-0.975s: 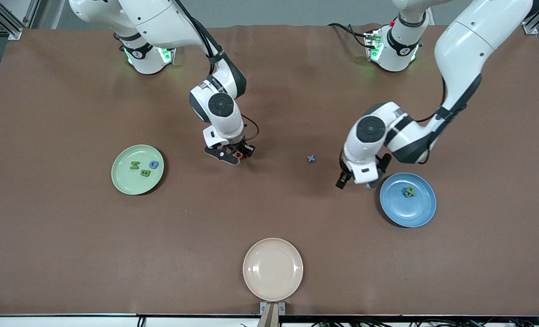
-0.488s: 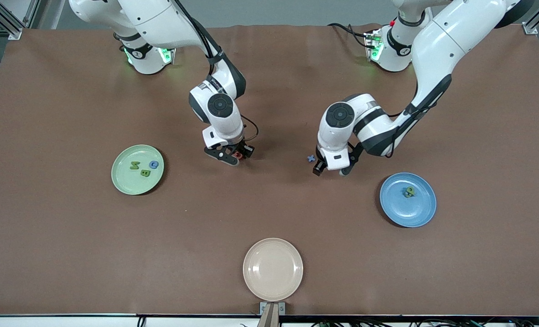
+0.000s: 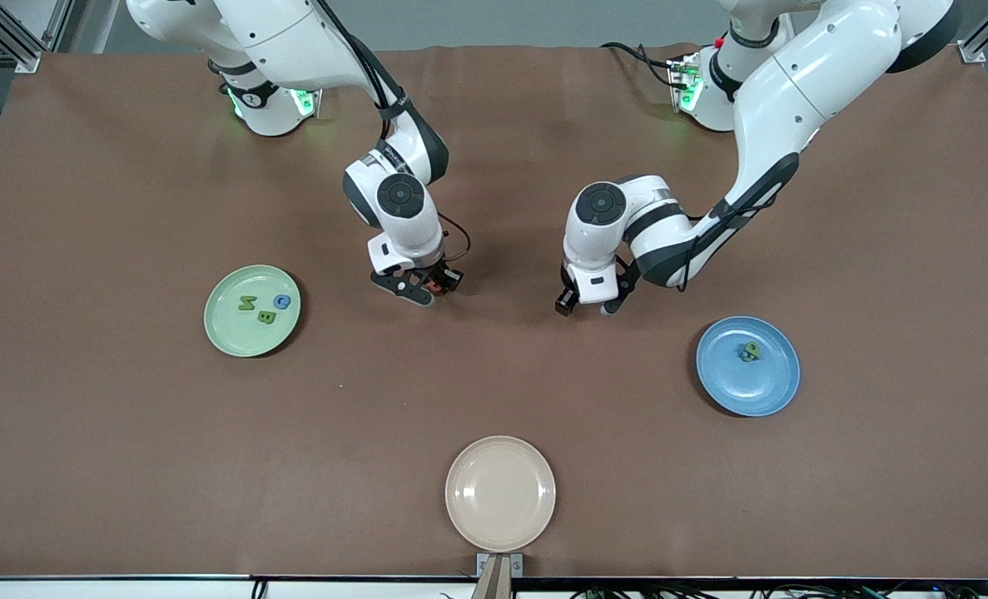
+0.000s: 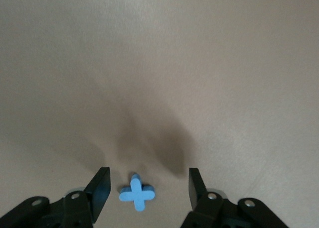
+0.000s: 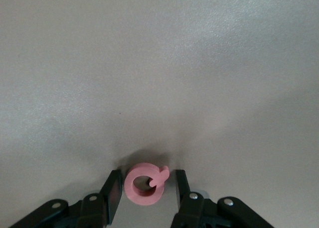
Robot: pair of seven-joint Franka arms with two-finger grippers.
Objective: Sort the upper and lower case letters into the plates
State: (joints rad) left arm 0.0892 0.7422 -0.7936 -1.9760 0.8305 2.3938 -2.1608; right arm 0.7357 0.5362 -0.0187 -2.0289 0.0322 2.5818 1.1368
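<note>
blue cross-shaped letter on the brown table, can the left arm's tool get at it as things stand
Probably yes. The left tool hangs open right over the small blue cross-shaped letter, which lies flat on the bare brown table between the two fingers, touching neither. Nothing else lies near it.

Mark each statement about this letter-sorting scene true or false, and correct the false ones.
1. The green plate holds three letters. True.
2. The left tool is open around a blue x. True.
3. The right tool holds a green letter. False: a pink letter sits between its fingers.
4. The beige plate holds two letters. False: no letters lie in it.
5. The blue plate holds no letters. False: letters lie in it.
</note>
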